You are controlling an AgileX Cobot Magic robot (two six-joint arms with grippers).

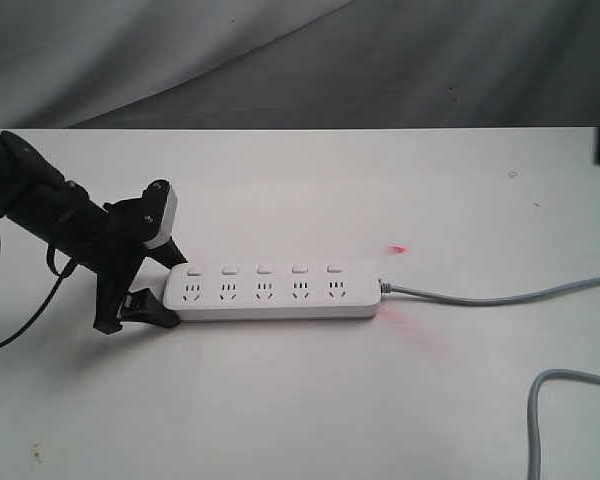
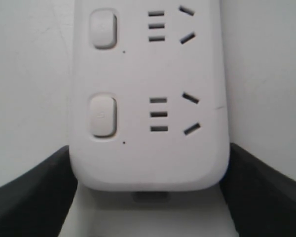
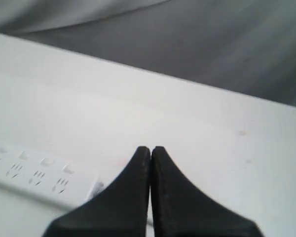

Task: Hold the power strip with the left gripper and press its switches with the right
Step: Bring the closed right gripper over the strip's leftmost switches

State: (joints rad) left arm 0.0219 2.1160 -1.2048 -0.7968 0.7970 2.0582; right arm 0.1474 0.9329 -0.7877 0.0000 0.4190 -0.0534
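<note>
Black left gripper [image 1: 172, 290]: at the table's left side, grasping the left end of the power strip [image 1: 275, 292]; in the left wrist view its jaws flank the rounded end and look to be touching both long edges.
Power strip: lies flat on the white table [image 1: 280, 410], lengthwise left to right, a little left of centre, sockets up.
Switches [image 1: 263, 269]: five in a row along the far long edge, one above each socket, all uncovered.
Open room: bare table before the strip, behind it to the far edge, and to its right.
Red glow [image 1: 396, 249]: faint patches on the table by the strip's right end.
Grey cable [image 1: 500, 297]: leaves the right end and runs off the right edge; another loop lies at the near right corner.
Right gripper [image 3: 150, 149]: outside the exterior view; clenched, tips together, high above the table, off to the right of the strip.
</note>
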